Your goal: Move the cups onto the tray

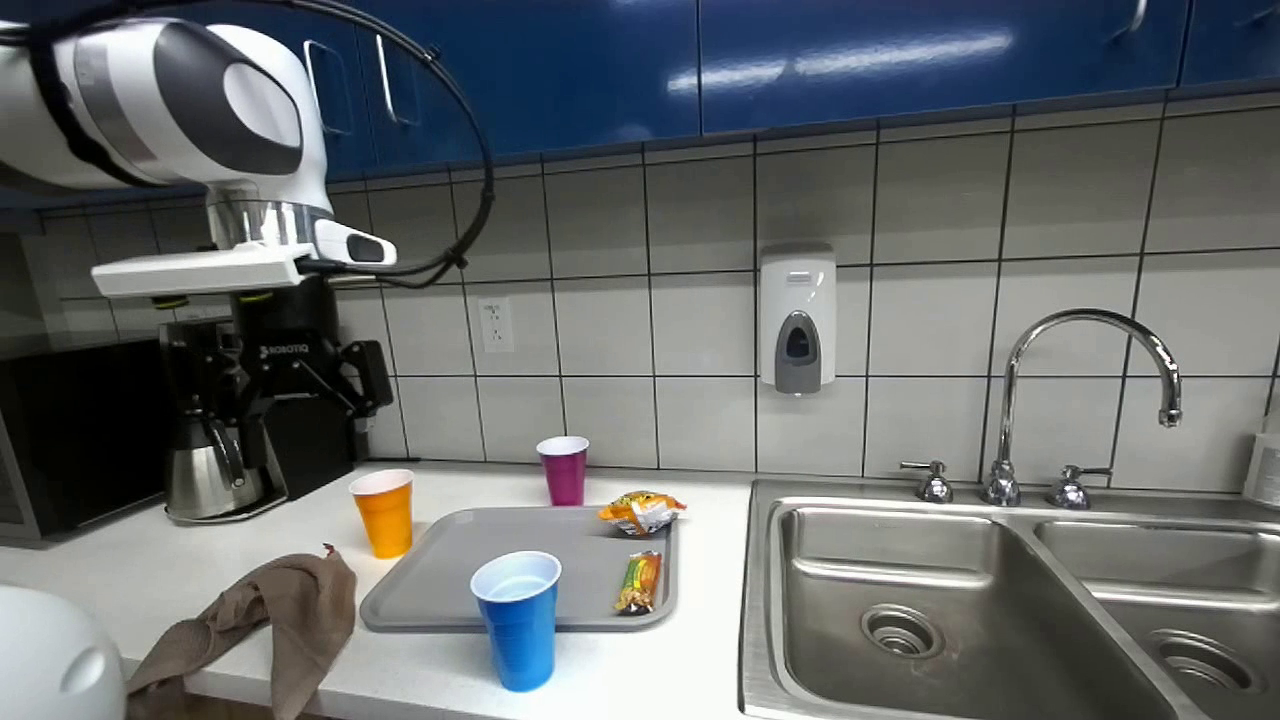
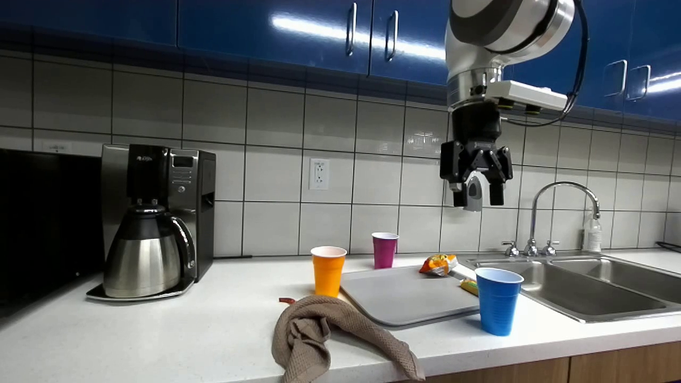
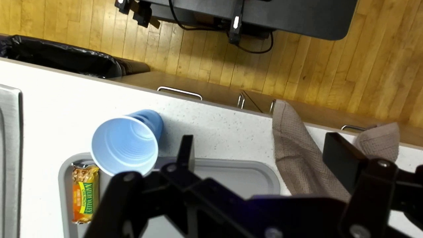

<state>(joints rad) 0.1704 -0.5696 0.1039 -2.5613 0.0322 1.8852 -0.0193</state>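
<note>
The blue cup (image 1: 518, 630), orange cup (image 1: 385, 518) and purple cup (image 1: 566, 476) stand upright around the flat grey tray (image 2: 409, 294).

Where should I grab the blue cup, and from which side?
Probably pinch the rim wall of the blue cup, one finger inside and one outside, coming straight down from above: it stands upright, wide mouth up and tapering downward, and the gripper points down with its jaws apart.
</note>
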